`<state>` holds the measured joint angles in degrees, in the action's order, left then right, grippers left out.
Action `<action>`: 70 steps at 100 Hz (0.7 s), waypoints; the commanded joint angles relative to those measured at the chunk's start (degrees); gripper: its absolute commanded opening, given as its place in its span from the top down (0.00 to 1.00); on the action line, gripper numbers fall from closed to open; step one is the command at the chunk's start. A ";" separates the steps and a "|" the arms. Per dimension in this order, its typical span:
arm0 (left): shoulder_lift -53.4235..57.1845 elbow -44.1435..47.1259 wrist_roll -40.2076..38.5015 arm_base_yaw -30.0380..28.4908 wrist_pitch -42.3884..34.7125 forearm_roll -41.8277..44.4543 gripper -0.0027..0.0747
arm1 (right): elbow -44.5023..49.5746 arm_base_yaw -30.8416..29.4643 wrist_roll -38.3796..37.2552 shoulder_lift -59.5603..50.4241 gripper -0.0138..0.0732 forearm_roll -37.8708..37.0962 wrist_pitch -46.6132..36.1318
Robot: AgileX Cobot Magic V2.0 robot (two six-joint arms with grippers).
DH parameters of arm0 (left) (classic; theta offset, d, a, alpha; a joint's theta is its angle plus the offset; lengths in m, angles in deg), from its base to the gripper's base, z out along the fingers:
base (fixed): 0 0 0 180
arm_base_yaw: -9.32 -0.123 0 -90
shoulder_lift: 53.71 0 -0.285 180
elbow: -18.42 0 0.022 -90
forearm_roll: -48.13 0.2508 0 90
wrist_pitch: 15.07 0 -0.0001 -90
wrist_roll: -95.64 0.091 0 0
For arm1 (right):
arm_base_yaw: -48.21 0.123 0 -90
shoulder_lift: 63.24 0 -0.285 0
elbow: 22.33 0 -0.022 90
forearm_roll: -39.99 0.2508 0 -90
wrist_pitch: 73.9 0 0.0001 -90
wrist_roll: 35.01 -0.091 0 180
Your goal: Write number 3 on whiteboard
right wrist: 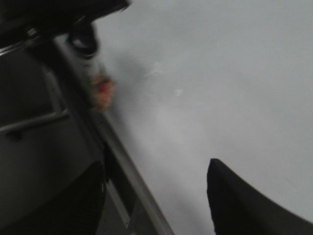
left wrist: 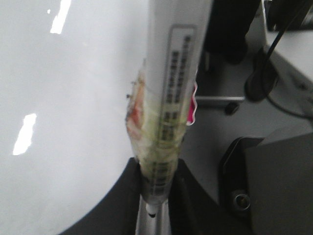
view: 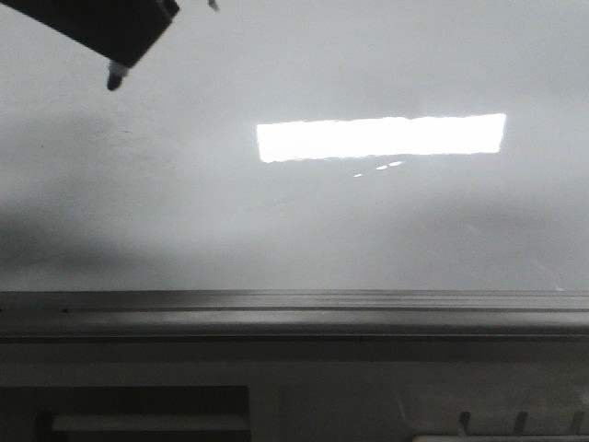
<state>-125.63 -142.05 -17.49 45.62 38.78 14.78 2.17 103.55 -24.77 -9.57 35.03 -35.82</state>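
Observation:
The whiteboard [view: 304, 221] fills the front view, pale and glossy, with a bright rectangular glare. No stroke of the number 3 shows on it in any view. My left gripper [view: 138, 41] is at the board's far left corner, shut on a white marker [left wrist: 171, 98] wrapped in yellowish tape. The marker's dark tip [view: 112, 81] hangs just above the board; I cannot tell whether it touches. In the left wrist view the gripper [left wrist: 155, 196] clamps the barrel. My right gripper [right wrist: 156, 196] is open and empty over the whiteboard [right wrist: 220, 98] near its frame.
The grey metal frame edge [view: 294, 313] runs along the board's near side, and also shows in the right wrist view [right wrist: 122, 161]. Beyond the board's side lie black cables [left wrist: 274, 44], a metal stand foot [left wrist: 220, 99] and a dark housing [left wrist: 274, 186].

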 commanded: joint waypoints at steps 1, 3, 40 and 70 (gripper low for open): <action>1.03 -3.10 0.67 0.60 -1.12 2.86 0.99 | -4.66 5.43 2.50 4.86 0.37 -1.28 -2.10; 1.03 -3.10 0.67 0.60 -1.12 3.28 0.99 | -5.25 6.02 2.50 5.97 0.37 -1.72 -2.72; 1.03 -3.10 0.67 0.60 1.00 4.04 0.99 | -9.82 8.34 2.50 16.61 0.37 -4.15 -7.29; 1.03 -3.10 0.67 0.60 8.96 4.04 0.99 | -9.82 8.34 2.50 16.50 0.37 -3.36 -11.60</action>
<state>-125.63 -143.10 -16.65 45.65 47.90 20.92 -5.44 111.81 -22.61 7.89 31.89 -41.67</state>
